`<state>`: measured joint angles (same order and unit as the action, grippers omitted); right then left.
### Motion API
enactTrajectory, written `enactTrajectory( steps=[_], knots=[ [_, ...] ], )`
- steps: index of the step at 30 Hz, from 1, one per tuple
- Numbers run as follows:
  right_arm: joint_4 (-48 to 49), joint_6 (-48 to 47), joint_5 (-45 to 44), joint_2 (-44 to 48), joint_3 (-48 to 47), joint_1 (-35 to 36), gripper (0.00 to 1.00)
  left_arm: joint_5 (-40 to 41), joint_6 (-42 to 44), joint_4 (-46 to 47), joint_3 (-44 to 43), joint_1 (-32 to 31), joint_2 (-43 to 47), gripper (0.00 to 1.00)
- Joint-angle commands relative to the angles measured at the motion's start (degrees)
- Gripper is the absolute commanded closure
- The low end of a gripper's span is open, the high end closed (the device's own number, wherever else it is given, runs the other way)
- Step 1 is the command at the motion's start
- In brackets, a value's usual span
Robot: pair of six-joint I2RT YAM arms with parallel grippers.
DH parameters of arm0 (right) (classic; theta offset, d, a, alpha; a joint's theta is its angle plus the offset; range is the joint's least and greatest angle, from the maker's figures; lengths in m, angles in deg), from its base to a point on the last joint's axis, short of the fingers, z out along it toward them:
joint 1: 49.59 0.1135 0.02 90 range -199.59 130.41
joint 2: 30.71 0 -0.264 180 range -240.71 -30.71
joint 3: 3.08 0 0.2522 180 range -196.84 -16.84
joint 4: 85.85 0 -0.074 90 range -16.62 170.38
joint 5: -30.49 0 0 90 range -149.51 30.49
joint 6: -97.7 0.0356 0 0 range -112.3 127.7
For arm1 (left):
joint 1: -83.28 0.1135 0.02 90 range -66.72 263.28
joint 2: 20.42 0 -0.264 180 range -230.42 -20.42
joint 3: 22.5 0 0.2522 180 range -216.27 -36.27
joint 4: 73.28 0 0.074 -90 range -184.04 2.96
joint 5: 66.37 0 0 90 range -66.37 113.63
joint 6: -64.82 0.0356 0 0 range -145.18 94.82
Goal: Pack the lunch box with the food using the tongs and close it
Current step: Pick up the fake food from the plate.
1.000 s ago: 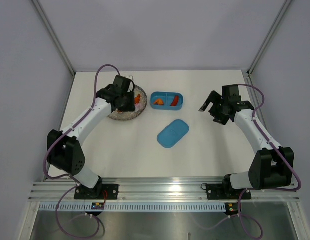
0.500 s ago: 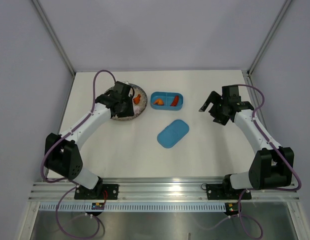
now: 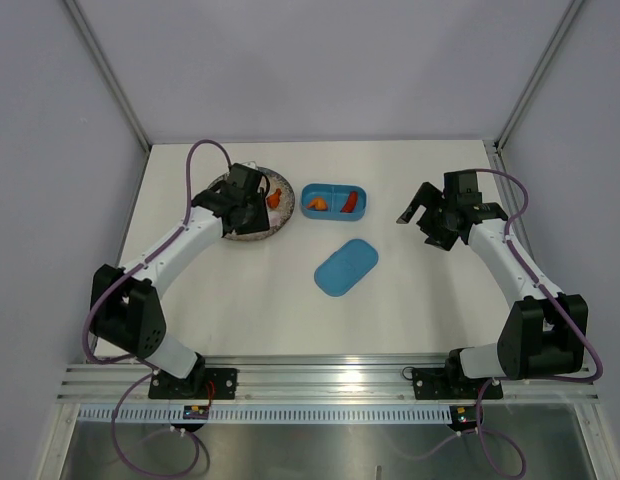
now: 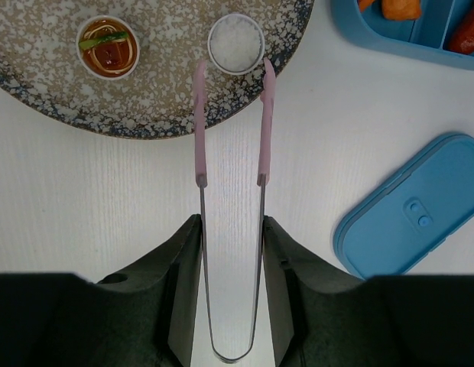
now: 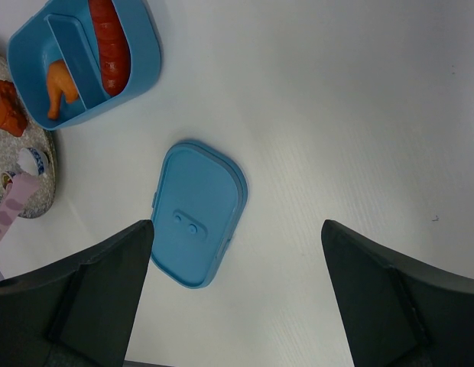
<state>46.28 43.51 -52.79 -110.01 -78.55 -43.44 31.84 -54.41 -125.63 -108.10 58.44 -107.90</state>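
A round speckled grey plate [image 4: 145,107] lay flat at the far left of the white, faintly grained table [image 3: 410,300]. Plain pale grey wall panels [image 3: 320,70] closed the table in on its left, far and right sides. A ribbed aluminium rail [image 3: 330,375] ran along its near edge.

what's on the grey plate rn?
On the plate: a white round piece at the tongs tips, a small orange-brown round piece, a red-orange morsel. The left arm covers part in the top view.

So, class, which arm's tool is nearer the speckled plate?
Left. The left tool sits just off the plate, its tongs reaching onto it; the right tool hangs well beyond the lunch box.
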Motion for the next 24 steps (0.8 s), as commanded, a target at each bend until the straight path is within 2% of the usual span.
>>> enactTrajectory(
  steps=[1,24],
  knots=[
    [1.1,-0.2,0.7,0.4,-0.4,0.1,0.01,0.9,-1.4,4.2,0.1,0.0,-1.3,0.62],
    [0.5,-0.4,0.4,0.6,-0.6,0.2,0.01,2.8,-1.6,5.0,-4.5,0.1,-8.1,0.61]
  ],
)
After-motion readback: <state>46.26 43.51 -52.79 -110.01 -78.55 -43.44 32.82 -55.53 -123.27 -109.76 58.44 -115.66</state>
